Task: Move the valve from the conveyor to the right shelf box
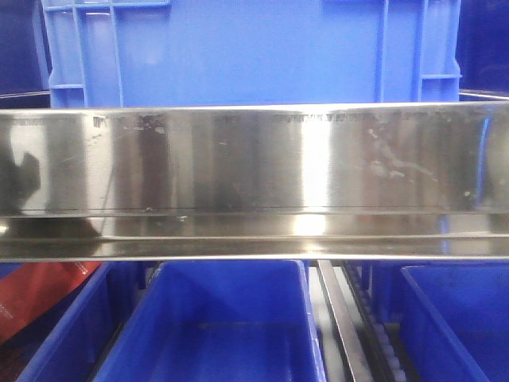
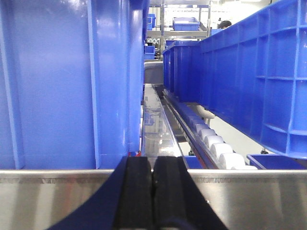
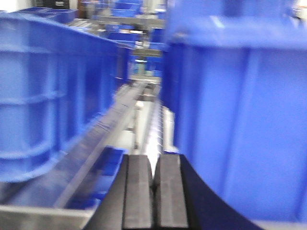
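Note:
The valve is out of view in all three frames. My left gripper [image 2: 153,167] is shut with its black pads pressed together and nothing between them, held just above a steel shelf rail [image 2: 249,196]. My right gripper [image 3: 154,167] is also shut and empty, pointing down a gap between blue boxes; that view is blurred. A large blue box [image 3: 240,110] fills the right of the right wrist view, close beside the gripper. Neither gripper shows in the front view.
A shiny steel shelf rail [image 1: 254,175] crosses the front view, with a blue crate [image 1: 254,48] above and blue bins [image 1: 223,326] below. A tall blue crate [image 2: 67,81] stands left of the left gripper, a row of blue crates [image 2: 240,81] on white rollers [image 2: 216,146] right.

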### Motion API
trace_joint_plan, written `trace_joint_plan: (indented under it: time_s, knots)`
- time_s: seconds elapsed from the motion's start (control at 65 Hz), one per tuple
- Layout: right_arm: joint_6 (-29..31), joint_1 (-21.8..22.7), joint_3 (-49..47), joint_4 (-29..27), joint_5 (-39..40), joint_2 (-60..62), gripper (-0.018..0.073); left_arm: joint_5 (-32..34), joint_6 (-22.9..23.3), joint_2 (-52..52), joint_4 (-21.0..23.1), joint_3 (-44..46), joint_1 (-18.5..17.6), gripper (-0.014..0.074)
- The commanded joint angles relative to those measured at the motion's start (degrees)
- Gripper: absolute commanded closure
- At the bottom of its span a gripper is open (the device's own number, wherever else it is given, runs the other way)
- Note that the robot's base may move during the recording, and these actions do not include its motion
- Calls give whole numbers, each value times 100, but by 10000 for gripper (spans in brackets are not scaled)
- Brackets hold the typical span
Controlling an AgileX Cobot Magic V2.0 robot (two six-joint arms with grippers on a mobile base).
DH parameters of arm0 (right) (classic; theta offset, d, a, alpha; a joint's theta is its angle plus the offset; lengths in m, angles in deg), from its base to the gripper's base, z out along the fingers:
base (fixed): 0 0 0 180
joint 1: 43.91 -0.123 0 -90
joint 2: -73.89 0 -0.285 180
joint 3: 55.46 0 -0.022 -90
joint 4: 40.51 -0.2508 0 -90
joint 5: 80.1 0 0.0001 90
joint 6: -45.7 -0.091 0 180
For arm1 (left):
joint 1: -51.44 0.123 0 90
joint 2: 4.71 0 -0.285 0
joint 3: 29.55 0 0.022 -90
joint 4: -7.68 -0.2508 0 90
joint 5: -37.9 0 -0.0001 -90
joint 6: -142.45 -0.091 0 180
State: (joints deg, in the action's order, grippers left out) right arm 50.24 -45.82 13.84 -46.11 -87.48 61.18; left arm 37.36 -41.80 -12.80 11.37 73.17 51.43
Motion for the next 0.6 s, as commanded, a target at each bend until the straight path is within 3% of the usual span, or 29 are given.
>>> trace_joint_plan:
  time_s: [0.0,0.231,0.585]
  knots:
    - [13,200,309,-103,180,272,718,137,41,30,37,6,21,708]
    - [13,289,792,-127,642,492,718,137,41,30,37,6,21,708]
    - [13,280,792,-127,524,492,718,159,41,30,37,6,21,708]
